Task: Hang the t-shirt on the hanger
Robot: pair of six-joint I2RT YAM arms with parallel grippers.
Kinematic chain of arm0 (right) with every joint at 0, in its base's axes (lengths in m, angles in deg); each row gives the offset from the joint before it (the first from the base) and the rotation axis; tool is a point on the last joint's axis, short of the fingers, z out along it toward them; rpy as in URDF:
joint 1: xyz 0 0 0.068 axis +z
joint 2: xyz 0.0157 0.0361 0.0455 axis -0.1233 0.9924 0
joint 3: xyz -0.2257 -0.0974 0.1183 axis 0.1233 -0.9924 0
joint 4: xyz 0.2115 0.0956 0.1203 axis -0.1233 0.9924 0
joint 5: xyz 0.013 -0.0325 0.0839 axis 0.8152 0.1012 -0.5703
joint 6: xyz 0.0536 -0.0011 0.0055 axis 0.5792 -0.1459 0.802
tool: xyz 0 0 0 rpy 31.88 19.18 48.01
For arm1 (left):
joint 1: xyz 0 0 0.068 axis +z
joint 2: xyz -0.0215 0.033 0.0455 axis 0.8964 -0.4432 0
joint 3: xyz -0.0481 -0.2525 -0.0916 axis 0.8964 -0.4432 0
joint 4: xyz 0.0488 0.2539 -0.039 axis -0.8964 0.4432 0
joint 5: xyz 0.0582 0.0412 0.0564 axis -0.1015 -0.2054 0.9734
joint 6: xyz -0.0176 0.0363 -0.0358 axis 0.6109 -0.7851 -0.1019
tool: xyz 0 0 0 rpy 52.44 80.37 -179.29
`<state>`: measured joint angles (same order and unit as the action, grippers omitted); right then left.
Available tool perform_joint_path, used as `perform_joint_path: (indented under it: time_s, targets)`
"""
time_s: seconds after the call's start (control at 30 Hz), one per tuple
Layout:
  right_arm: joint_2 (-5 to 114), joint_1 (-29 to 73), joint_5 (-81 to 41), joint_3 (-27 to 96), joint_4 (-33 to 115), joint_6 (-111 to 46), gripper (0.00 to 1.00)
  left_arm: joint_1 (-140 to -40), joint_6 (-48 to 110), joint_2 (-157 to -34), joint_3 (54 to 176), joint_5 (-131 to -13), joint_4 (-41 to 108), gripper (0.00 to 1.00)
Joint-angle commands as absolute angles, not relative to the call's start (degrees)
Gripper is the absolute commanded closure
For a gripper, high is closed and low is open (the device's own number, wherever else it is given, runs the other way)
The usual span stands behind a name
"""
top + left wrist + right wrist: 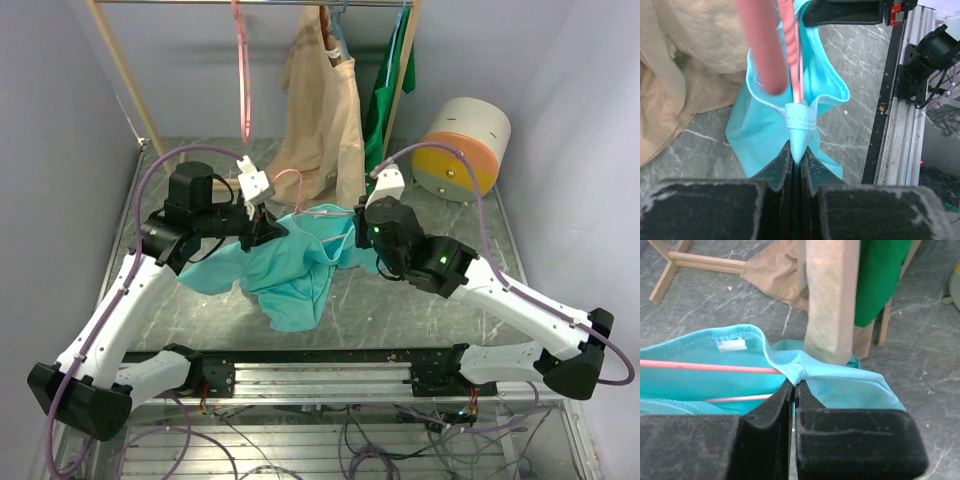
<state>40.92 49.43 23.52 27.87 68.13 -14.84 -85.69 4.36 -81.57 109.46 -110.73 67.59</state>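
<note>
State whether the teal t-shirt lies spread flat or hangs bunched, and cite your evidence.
Hangs bunched: the t-shirt droops in folds between the left gripper and right gripper, each shut on its cloth.

hanger [705,365] mostly w/in t-shirt [700,385]

Left arm [125,300] and right arm [515,298], white links with black joints, angle up and inward from their bases, elbows out, with left claw [268,230] and right claw [362,232] facing each other mid-air, each with jaws pinched tight on a fold of the teal cloth t-shirt [295,280].
</note>
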Motion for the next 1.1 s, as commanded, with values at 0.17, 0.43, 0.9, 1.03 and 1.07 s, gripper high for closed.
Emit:
perform_joint_path:
  time_s: [0.17, 0.43, 0.9, 1.03, 1.07]
  targets:
    - [45.06, 53.49, 23.87, 33.92, 66.64, -17.28, 1.0, -88.29, 5.97, -81.71, 107.52, -113.41, 61.12, 0.93]
    - [46.23, 55.78, 22.82, 34.72, 67.09, -16.66, 1.0, -88.57, 7.65, -80.85, 104.53, -112.85, 56.95, 0.93]
    - [46.33, 55.79, 19.13, 32.64, 66.32, -18.05, 0.72, -88.63, 12.84, -78.69, 99.02, -114.92, 44.9, 0.93]
    - [45.32, 55.78, 18.39, 32.72, 66.42, -18.59, 0.65, -88.65, 16.66, -77.22, 95.64, -115.07, 39.34, 0.93]
    - [44.82, 55.82, 18.22, 32.85, 66.42, -18.88, 0.64, -88.63, 17.48, -76.94, 94.82, -115.16, 38.33, 0.93]
